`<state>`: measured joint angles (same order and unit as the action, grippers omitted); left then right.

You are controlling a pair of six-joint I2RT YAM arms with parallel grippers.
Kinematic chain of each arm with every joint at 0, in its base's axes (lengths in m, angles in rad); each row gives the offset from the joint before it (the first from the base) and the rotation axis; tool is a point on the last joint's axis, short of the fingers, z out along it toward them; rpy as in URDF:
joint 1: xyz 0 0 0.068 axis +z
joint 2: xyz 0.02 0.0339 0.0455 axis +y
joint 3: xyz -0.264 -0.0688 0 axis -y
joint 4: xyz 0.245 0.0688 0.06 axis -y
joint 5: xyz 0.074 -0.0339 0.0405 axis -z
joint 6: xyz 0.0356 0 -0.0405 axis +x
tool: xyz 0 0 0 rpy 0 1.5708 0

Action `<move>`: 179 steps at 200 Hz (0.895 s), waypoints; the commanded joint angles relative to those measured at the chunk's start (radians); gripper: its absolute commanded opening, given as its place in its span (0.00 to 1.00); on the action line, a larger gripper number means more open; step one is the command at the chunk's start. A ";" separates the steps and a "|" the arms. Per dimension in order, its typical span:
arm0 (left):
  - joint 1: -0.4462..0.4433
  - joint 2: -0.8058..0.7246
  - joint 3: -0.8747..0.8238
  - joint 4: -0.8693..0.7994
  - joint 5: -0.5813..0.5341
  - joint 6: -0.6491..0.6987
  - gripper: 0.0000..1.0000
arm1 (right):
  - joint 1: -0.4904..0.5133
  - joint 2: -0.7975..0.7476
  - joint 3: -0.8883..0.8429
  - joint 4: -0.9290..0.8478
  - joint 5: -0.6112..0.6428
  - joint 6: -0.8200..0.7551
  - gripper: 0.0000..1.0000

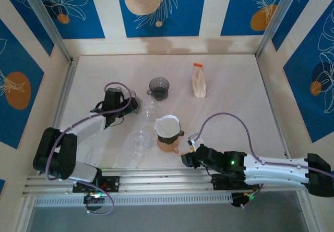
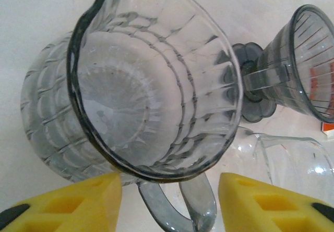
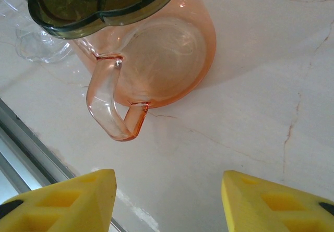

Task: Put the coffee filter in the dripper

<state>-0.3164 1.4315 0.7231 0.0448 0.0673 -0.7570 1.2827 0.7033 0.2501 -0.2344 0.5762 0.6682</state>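
Your left gripper (image 2: 169, 198): fingers apart astride the handle of the glass jug (image 2: 151, 86) | your right gripper (image 3: 168, 195): spread, empty, bare table (image 3: 245, 133) before orange jug (image 3: 167, 60).

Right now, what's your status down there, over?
Left gripper open, straddling glass pitcher handle. Right gripper open, empty, facing orange jug handle. White filter sits in dripper atop jug. Clear cup close beside jug.

On the white table (image 3: 250, 112) stand 1 ribbed clear glass jug (image 2: 130, 96) and 1 orange-tinted jug (image 3: 172, 60).
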 commanded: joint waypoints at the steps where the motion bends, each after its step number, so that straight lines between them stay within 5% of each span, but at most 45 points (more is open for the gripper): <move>1: 0.000 0.011 0.026 -0.003 -0.042 -0.001 0.48 | 0.004 -0.011 -0.012 -0.009 0.027 0.019 0.56; 93: 0.000 0.014 0.015 0.010 -0.058 -0.011 0.27 | 0.005 -0.013 -0.017 -0.010 0.028 0.022 0.56; 179: 0.031 -0.086 -0.055 -0.039 -0.066 -0.007 0.19 | 0.003 -0.013 -0.015 -0.010 0.026 0.022 0.56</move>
<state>-0.3130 1.4082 0.7052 0.0582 0.0227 -0.7765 1.2827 0.7033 0.2481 -0.2405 0.5770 0.6727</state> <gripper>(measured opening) 0.197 0.561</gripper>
